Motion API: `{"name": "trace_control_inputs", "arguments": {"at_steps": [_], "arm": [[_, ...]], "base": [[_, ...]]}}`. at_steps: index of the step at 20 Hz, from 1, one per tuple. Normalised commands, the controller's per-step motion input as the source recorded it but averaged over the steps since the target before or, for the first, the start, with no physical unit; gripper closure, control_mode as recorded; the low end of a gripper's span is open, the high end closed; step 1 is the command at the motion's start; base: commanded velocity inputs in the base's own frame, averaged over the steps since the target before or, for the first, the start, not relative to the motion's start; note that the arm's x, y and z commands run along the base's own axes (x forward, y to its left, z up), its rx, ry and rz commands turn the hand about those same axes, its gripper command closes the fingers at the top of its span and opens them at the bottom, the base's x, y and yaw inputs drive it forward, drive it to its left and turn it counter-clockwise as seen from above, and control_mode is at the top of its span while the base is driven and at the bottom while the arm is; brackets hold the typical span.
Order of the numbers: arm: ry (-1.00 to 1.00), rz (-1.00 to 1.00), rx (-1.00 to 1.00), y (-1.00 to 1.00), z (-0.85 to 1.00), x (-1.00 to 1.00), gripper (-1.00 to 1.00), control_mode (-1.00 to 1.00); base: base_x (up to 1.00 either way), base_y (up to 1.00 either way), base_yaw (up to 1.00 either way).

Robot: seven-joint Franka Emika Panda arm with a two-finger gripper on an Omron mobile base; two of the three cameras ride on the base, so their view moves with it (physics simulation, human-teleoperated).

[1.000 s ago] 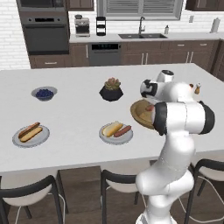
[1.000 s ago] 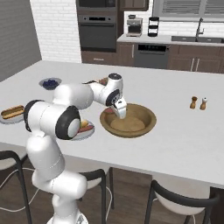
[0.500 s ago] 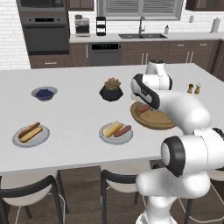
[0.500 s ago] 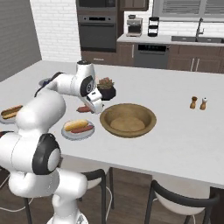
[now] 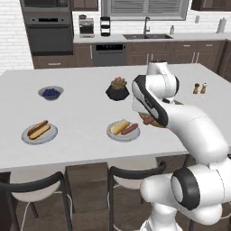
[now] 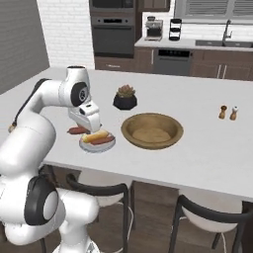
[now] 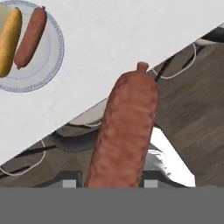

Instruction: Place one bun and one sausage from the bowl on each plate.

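On my tabletop [image 5: 81, 113], a berry bowl [image 5: 50, 93] sits at ten o'clock, plant pot [image 5: 118, 89] at twelve, two shakers [image 5: 200, 88] at two.

My own arm covers most of the wooden bowl [image 5: 177, 103] in the left base view, leaving just a sliver of rim. The sausage [image 7: 127, 131] I carry runs off the bottom of the hand view, so where my jaws meet it is hidden. There the plate [image 7: 48, 65] with its bun [image 7: 9, 41] is cut by the top and left edges. In the right base view my hand hides part of the near plate [image 6: 87, 146].
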Motion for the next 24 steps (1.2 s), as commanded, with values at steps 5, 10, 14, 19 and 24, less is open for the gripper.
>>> {"name": "trace_control_inputs", "arguments": {"at_steps": [5,10,14,19,24], "arm": [[0.00,0.00,0.00,0.00,0.00,0.00,1.00,1.00],[0.00,0.00,0.00,0.00,0.00,0.00,1.00,1.00],[0.00,0.00,0.00,0.00,0.00,0.00,1.00,1.00],[0.00,-0.01,0.00,0.15,-0.01,0.40,1.00,-1.00],[-0.05,0.07,0.02,-0.08,-0.56,0.48,1.00,-1.00]], "base": [[-0.23,1.00,-0.06],[0.22,1.00,-0.18],[0.74,1.00,-0.21],[0.40,0.21,-0.05],[0.00,0.00,0.00]]}}
